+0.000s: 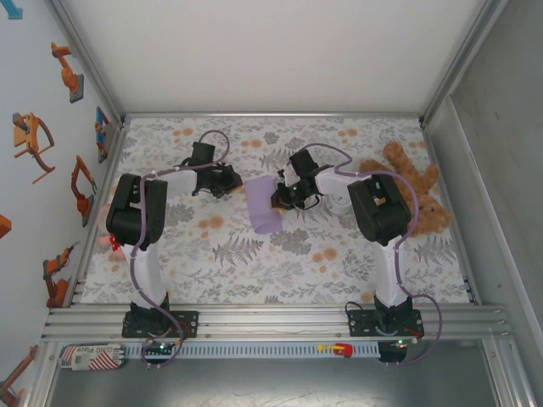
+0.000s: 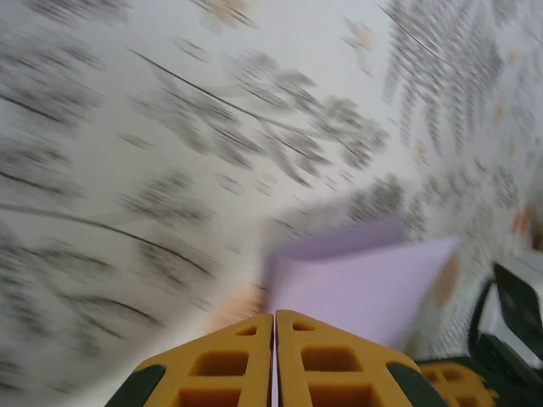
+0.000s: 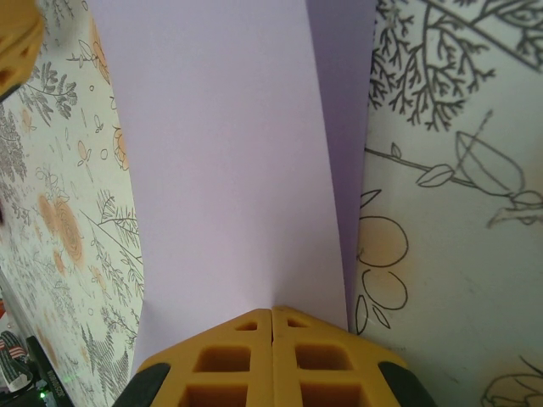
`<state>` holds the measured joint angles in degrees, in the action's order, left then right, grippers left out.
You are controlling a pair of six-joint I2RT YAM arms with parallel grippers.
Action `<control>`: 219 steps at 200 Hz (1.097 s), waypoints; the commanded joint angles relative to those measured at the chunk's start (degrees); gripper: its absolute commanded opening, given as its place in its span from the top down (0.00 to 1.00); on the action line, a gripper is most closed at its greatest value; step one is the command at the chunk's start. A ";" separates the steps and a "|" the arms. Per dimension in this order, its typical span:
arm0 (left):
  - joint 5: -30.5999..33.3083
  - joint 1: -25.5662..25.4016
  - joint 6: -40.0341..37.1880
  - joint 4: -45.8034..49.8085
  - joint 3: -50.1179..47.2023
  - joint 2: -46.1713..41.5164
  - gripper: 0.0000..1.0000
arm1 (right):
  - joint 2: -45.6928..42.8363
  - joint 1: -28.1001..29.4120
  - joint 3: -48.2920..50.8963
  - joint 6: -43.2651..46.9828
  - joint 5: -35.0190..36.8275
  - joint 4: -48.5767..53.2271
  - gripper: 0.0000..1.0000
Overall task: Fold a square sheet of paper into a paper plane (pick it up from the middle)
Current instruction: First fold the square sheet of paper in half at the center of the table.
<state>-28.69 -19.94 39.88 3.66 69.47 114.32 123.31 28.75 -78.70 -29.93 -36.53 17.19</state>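
Top view: the square sheet of paper (image 1: pixel 263 203) lies on the table between both grippers. The left gripper (image 2: pixel 274 315) has its fingers slightly open, just off the sheet's left edge, and the sheet spreads ahead and to its right. The right gripper (image 3: pixel 271 310) is clamped on the sheet, whose doubled layers run straight ahead above the flowered surface (image 3: pixel 458 170).

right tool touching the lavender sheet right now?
Touching. In the right wrist view the right tool is shut, and the lavender sheet runs straight into the seam between its fingertips with no gap.
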 commanded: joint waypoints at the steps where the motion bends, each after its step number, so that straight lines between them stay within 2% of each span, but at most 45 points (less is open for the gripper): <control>1: -0.76 -3.80 2.07 -1.91 -1.80 -2.46 0.89 | 6.31 -1.95 4.91 0.97 15.70 11.68 1.00; 55: 3.15 -5.20 2.15 2.41 2.99 3.99 0.89 | 6.49 -1.95 4.82 1.24 15.75 11.90 1.00; 95: 6.94 -2.29 3.94 2.78 4.52 6.57 0.89 | 6.67 -2.12 4.69 1.52 15.70 11.90 1.00; 149: 10.81 1.91 3.35 9.20 9.95 9.87 0.89 | 6.73 -2.34 4.90 1.66 16.14 11.82 1.00; 182: 8.95 3.76 0.26 13.91 12.59 7.98 0.89 | 6.60 -2.39 4.95 1.64 16.24 11.81 1.00; 219: 4.33 2.35 -0.16 15.78 8.56 -1.71 0.89 | 6.46 -2.36 5.30 1.93 16.19 11.78 1.00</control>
<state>-22.24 -16.01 41.30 15.53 80.44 120.46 123.31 28.69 -78.59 -29.89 -36.56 17.10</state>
